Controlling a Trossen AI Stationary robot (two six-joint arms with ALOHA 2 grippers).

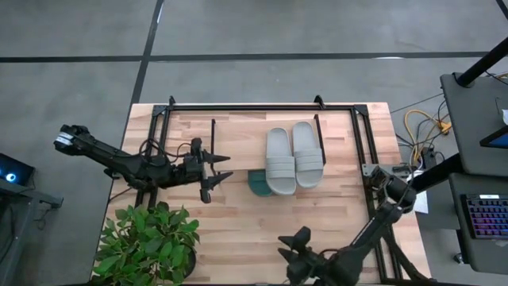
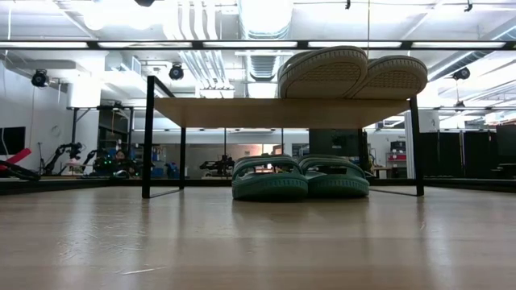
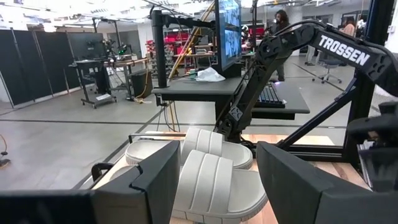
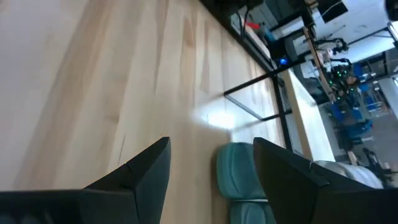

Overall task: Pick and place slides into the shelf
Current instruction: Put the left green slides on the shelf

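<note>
- The wooden table [image 1: 238, 230] fills the middle of the high view, pale planks edged by a black metal frame [image 1: 262, 106] along its upper side and down both flanks.
- The shelf [image 2: 282, 111] stands on the upper centre of the table; in the low view its light board crosses the middle of the frame on thin black legs.
- A potted green plant [image 1: 147, 242] sits at the lower left of the high view, on the table's corner, just below the left arm.
- At the right edge of the high view, off the table, there is a dark desk with a keyboard [image 1: 486, 216] and a tangle of yellow cables [image 1: 425, 127].
- Two pale grey slides [image 1: 294, 159] lie side by side on top of the shelf board, touching, ribbed soles showing in the low view at upper right centre; wide straps show in the left wrist view.
- Two teal green slides [image 2: 298, 179] rest on the table under the shelf, side by side and touching, in the centre of the low view; from above only a teal edge shows at the grey pair's lower left.
- The left gripper [image 1: 216, 168] is at centre left of the high view, left of the shelf, fingers spread apart and holding nothing.
- The right gripper [image 1: 290, 253] is at lower centre, over bare table, fingers likewise spread and empty.
</note>
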